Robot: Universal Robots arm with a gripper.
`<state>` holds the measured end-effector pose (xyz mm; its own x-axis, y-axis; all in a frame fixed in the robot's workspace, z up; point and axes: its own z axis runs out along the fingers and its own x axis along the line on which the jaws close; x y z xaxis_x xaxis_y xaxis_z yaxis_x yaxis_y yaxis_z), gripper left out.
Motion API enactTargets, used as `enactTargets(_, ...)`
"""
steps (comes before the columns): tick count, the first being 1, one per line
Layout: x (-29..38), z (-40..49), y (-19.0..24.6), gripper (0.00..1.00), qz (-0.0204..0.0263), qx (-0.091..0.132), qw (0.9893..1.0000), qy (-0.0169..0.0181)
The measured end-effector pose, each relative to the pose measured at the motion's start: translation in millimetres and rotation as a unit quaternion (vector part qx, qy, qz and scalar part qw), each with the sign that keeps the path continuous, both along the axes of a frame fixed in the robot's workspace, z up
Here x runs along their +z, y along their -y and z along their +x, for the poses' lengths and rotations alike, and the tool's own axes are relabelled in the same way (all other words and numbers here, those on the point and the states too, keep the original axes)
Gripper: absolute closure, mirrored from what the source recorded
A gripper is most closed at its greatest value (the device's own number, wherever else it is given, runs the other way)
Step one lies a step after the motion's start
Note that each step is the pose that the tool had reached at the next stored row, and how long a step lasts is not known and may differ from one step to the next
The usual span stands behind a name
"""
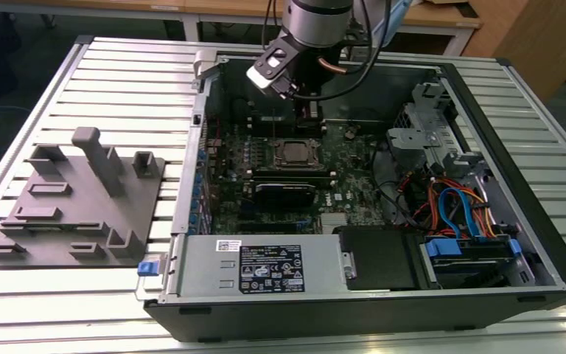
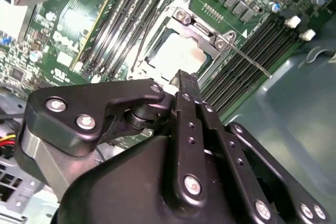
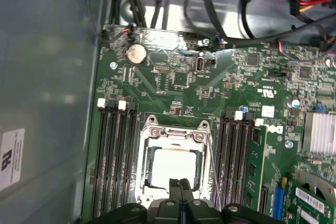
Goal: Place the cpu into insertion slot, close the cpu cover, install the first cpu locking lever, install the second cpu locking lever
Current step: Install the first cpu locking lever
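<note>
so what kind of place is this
Probably a robotics lab or test bench: an open computer case lies on a slatted metal table, a robot arm reaches into it, and wooden desks stand behind.

arm (image 1: 315, 22): silver-grey cylinder | fingers (image 2: 188, 88): black, hinged links, silver screws (image 2: 192, 184)

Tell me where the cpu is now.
In the first wrist view the cpu lies on the motherboard, framed by the cpu cover, between the two banks of memory slots.

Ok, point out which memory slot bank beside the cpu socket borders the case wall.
The memory slot bank with the bare grey case wall alongside it; the other bank has the green expansion card beside it instead.
</note>
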<state>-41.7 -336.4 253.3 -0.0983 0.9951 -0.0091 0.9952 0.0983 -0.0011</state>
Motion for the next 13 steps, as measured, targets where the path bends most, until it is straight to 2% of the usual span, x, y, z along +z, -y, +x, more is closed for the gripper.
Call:
enactTargets(4, 0.0, 0.0, 0.0, 0.90, 0.0000, 0.027, 0.9996, 0.0000)
enactTargets(7, 0.0, 0.0, 0.0, 0.90, 0.0000, 0.050, 0.9988, 0.0000)
enactTargets(10, 0.0, 0.0, 0.0, 0.90, -0.0001, 0.073, 0.9973, 0.0000)
enactTargets(13, -0.1, 0.0, 0.0, 0.90, -0.0001, 0.100, 0.9950, -0.0001)
